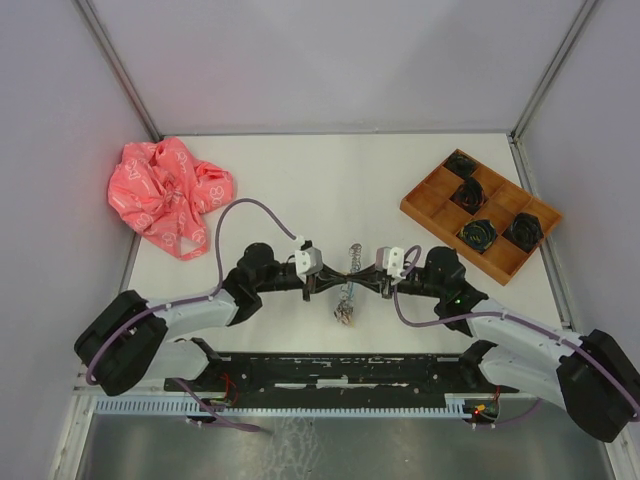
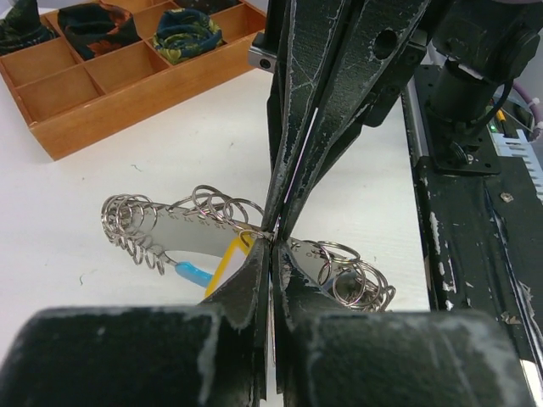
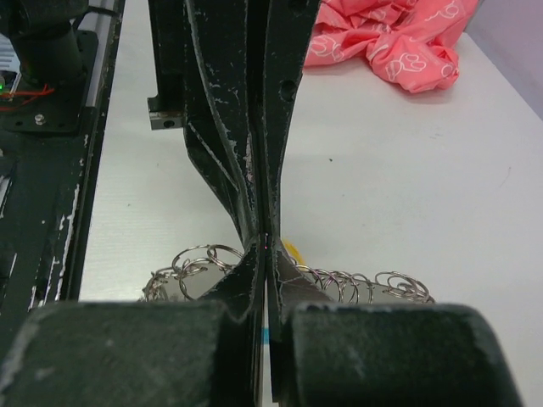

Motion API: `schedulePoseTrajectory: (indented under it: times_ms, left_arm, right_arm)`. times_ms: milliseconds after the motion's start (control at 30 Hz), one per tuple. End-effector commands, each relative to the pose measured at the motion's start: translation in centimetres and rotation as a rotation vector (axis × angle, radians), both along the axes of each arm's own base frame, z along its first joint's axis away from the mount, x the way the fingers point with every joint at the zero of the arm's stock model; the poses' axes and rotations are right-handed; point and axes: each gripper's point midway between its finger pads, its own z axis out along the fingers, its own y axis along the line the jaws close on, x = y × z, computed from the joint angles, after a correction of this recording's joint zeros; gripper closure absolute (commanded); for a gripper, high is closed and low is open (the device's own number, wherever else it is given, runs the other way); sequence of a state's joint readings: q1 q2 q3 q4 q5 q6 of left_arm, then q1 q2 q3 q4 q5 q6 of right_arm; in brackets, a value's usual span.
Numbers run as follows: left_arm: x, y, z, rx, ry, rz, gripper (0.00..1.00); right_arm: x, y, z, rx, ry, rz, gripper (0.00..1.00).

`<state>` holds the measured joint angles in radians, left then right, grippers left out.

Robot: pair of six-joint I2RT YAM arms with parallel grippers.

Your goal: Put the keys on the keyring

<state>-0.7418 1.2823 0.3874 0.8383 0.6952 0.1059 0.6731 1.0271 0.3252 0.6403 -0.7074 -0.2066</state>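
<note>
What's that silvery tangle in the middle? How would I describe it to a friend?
On the white table, find where the left claw and right claw meet tip to tip. Right beneath them lies a heap of silver rings: the only shiny metal, unlike the pink cloth and wooden tray.

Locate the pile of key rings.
Top view: the ring pile lies mid-table, directly under where the left gripper and right gripper meet tip to tip.

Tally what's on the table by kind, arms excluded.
Pink bag: 1
Wooden tray: 1
Dark rolled bundles in the tray: 4
Bunch of keyrings: 1
Total: 7
</note>
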Motion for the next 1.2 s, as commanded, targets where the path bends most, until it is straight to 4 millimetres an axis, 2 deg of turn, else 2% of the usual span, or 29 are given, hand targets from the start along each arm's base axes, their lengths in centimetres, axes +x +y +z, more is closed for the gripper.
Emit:
schedulePoseTrajectory:
  times_ms: [0,67,200,333,533,700,1167]
  left_arm:
    - [0.4,-0.2,2.3,0.014,-0.076,-0.008,0.97]
    - [0.6,0.0,2.1,0.051,-0.069,0.003,0.97]
    - [1.3,0.4,1.9,0.141,-0.06,0.045,0.97]
    - [1.7,0.7,1.9,0.248,-0.082,0.089,0.97]
    - [1.7,0.7,1.9,0.379,-0.111,0.14,0.97]
    - [1.3,0.3,2.4,0.413,-0.127,0.137,0.97]
    - [0.7,-0.2,4.0,0.363,-0.148,0.123,0.97]
  right_arm:
    - [0.3,0.0,2.7,-0.029,-0.069,0.012,0.96]
    - [-0.1,-0.3,2.0,-0.097,-0.047,0.028,0.88]
    - [-0.1,-1.1,2.1,-0.2,-0.026,0.025,0.73]
    - [0.0,-1.6,2.1,-0.273,-0.005,0.02,0.64]
    - [0.0,-1.1,1.3,-0.326,0.035,0.069,0.58]
    - [0.6,-0.2,0.8,-0.31,0.048,0.083,0.57]
    - [1.3,1.8,0.5,-0.234,0.085,0.117,0.66]
